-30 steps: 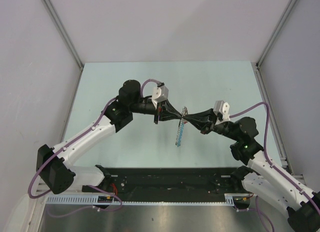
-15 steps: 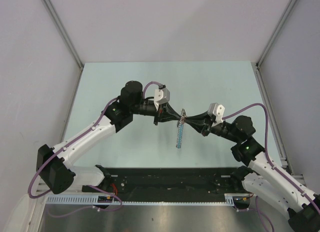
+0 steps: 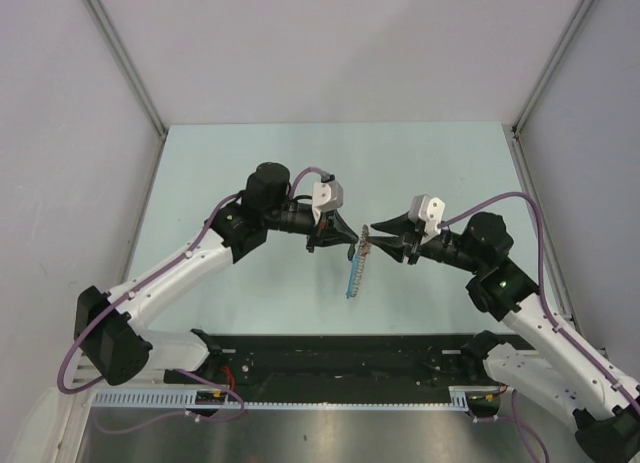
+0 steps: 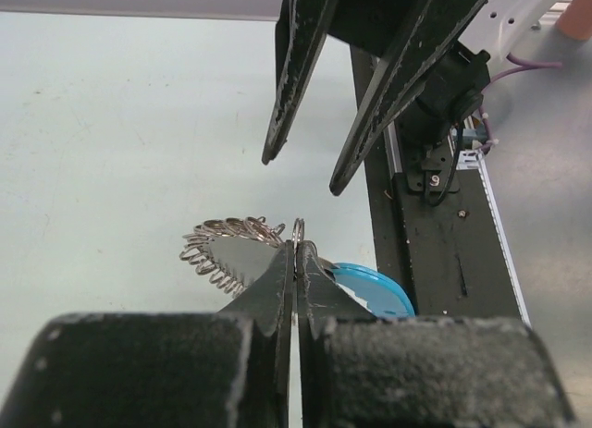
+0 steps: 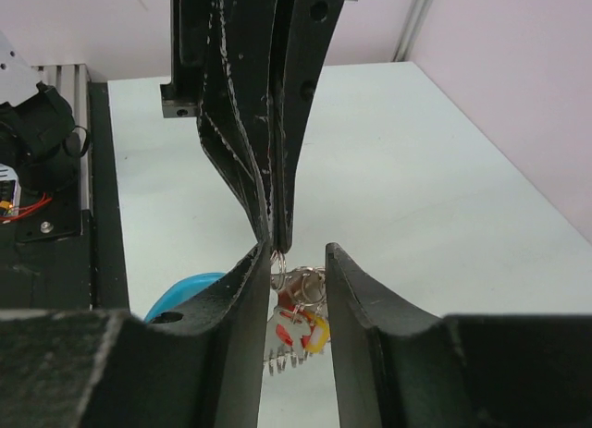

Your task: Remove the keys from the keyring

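above the table, the left tool pinches the keyring — the keys bunch just beside it, between the spread jaws of the right tool, facing it head-on.

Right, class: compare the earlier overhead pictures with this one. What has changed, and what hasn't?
The right hand has opened, letting go of the keys; its fingers now stand either side of them. The left hand has lowered slightly. It stays shut on the keyring, and the blue strap still hangs below.

silvery keys on thin keyring, midair
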You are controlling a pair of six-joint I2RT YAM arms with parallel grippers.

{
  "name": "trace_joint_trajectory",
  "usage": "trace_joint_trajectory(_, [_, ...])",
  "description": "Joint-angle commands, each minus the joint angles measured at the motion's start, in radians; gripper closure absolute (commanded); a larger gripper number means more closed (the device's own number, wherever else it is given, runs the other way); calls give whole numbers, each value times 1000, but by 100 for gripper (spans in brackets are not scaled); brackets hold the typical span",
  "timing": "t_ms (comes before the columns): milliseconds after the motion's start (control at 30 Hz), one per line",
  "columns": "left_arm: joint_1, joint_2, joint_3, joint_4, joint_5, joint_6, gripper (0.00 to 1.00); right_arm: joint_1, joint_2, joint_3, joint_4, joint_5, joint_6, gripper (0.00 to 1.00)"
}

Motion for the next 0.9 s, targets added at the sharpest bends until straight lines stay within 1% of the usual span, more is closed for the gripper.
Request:
trace_joint_trajectory(0, [-1,-8,54,1,5,37,100,4,42,103,-146,-36,-34,66])
trace_joint_trajectory(133, [-1,-10,38,20,16,36,100,4,91,113,-178,-83,-24,66])
trace_joint_trajectory(333, [-1,-9,34,16,18,42,100,9,114,113,-181,-94,-17,65])
trace_joint_trajectory(400, [-1,-8,34,18,22,43,100,9,120,113,-178,-89,-20,66])
trace_joint_trajectory(500, [-1,-8,34,18,24,43,100,14,128,113,-168,-88,-20,71])
trace_joint_trajectory(733, [-1,-6,34,17,32,44,100,43,143,113,-146,-59,-39,74])
trace_joint_trajectory(767, [-1,-6,34,15,33,43,100,53,146,113,-140,-51,-48,76])
trace_joint_trajectory(800, [-1,-5,34,15,33,43,100,58,151,111,-137,-45,-51,82])
trace_joint_trajectory(833, [-1,-5,34,13,33,43,99,66,152,113,-134,-36,-56,88])
trace_joint_trajectory(867, [-1,-5,34,10,33,45,99,76,154,113,-134,1,-65,100])
